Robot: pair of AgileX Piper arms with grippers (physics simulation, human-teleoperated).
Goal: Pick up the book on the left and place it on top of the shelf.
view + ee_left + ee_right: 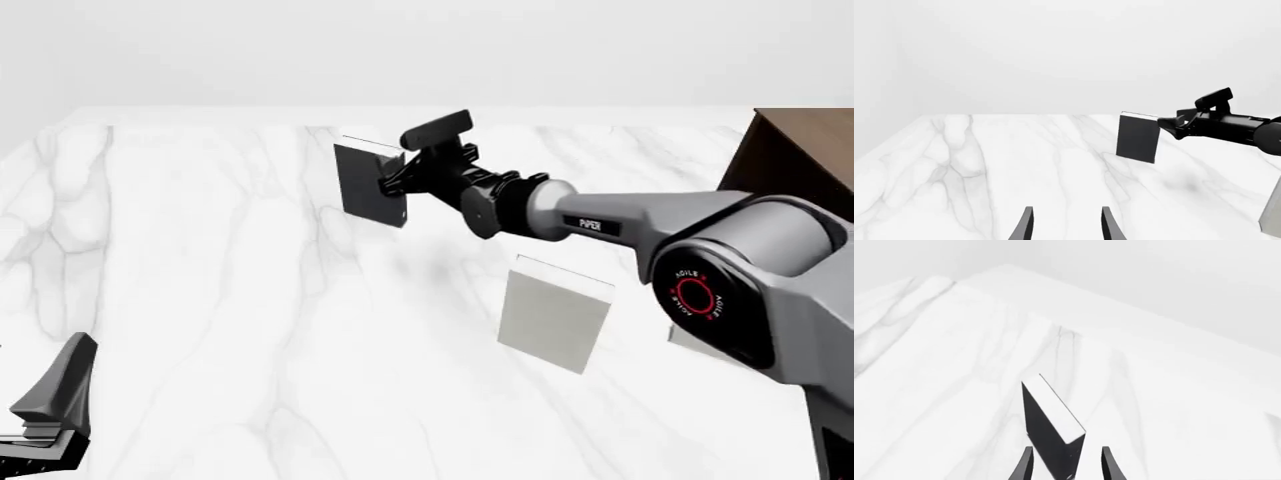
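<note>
The black book [368,182] with white page edges stands upright at the far left of the marble table. It also shows in the left wrist view [1137,137] and the right wrist view [1047,427]. My right gripper [398,182] reaches across the table to the book's near edge. In its own view the right gripper [1067,449] is open, with one finger on each side of the book's edge. My left gripper [1066,210] is open and empty, low at the near left [54,395]. The dark brown shelf [794,160] stands at the far right, partly cut off.
A light grey book [554,310] stands upright mid-table under the right arm. A second grey book [694,342] is mostly hidden behind the arm. A grey book edge [1273,215] shows in the left wrist view.
</note>
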